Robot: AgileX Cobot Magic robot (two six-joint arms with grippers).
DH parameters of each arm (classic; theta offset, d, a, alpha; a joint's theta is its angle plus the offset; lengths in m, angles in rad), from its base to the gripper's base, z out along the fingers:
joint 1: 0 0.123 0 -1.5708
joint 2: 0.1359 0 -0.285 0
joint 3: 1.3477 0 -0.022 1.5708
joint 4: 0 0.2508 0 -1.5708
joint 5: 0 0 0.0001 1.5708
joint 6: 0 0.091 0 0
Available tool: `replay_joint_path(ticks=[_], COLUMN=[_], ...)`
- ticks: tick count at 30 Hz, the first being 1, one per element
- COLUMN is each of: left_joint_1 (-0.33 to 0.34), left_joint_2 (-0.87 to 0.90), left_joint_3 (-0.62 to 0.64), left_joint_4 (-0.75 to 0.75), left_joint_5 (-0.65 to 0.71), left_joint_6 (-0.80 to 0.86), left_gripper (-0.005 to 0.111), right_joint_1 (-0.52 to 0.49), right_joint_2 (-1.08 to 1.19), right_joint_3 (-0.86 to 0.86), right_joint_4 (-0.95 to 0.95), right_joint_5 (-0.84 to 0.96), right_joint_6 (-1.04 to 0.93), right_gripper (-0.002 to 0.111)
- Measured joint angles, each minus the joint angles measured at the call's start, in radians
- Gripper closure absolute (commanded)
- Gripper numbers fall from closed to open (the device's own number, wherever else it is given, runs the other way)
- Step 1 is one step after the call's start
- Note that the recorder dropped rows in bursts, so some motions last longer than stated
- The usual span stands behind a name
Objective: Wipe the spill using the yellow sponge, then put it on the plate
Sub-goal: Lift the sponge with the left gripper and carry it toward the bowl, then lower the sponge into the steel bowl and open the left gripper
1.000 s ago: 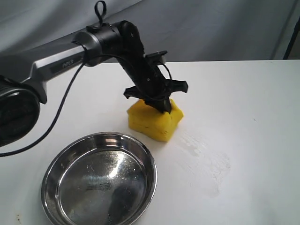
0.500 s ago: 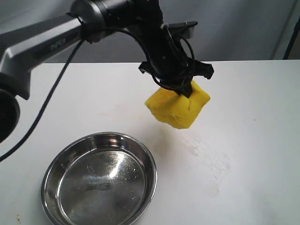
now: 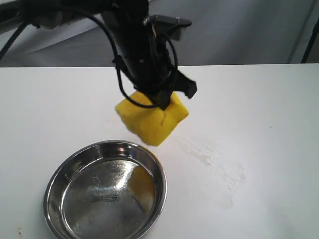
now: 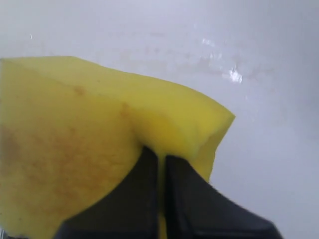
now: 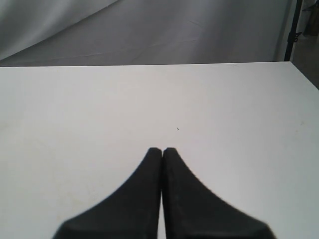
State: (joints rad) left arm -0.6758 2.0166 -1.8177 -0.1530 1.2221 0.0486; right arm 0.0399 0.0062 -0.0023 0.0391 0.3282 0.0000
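Note:
The yellow sponge (image 3: 151,119) hangs in the air above the table, just past the far rim of the plate (image 3: 57,175). My left gripper (image 3: 162,102) is shut on the sponge, pinching a fold of its top; in the left wrist view the sponge (image 4: 89,139) fills the left part of the frame and the gripper (image 4: 161,157) bites into it. The steel plate sits empty at the front left, and the sponge's yellow reflection shows in its base. No amber blot shows; only a faint wet smear (image 3: 214,167) lies right of the plate. My right gripper (image 5: 161,150) is shut and empty over bare table.
The white table (image 3: 259,104) ends at a grey backdrop behind. A dark stand leg (image 3: 311,35) rises at the far right corner. The left arm's black cable (image 3: 117,55) loops above the sponge.
The left gripper has lifted the sponge off the table and carried it first right, then back left toward the plate. The plate has not moved.

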Motion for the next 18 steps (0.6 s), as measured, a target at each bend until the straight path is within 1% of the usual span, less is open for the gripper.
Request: replay_joint_path(ticks=[5,9,15,16,18], left_joint_1=[0.000,0.000,0.000,0.000,0.000], left_joint_2=[-0.084,-0.130,-0.139,-0.139,-0.139], left_joint_3=[0.231,0.389,0.546,0.572,0.591], left_joint_4=[0.081,0.116,0.098,0.089,0.087], left_joint_5=[-0.001,-0.059,-0.162,-0.180,-0.190], left_joint_6=[-0.015,-0.037,-0.037,-0.031,-0.031], left_gripper=[0.107,0.107,0.106,0.105,0.098], right_joint_1=[0.000,0.000,0.000,0.000,0.000], right_joint_2=[0.000,0.000,0.000,0.000,0.000], right_joint_3=[0.000,0.000,0.000,0.000,0.000], right_joint_4=[0.000,0.000,0.000,0.000,0.000], right_joint_5=[0.000,0.000,0.000,0.000,0.000], right_joint_6=[0.000,0.000,0.000,0.000,0.000], right_gripper=[0.108,0.108,0.108,0.108,0.108])
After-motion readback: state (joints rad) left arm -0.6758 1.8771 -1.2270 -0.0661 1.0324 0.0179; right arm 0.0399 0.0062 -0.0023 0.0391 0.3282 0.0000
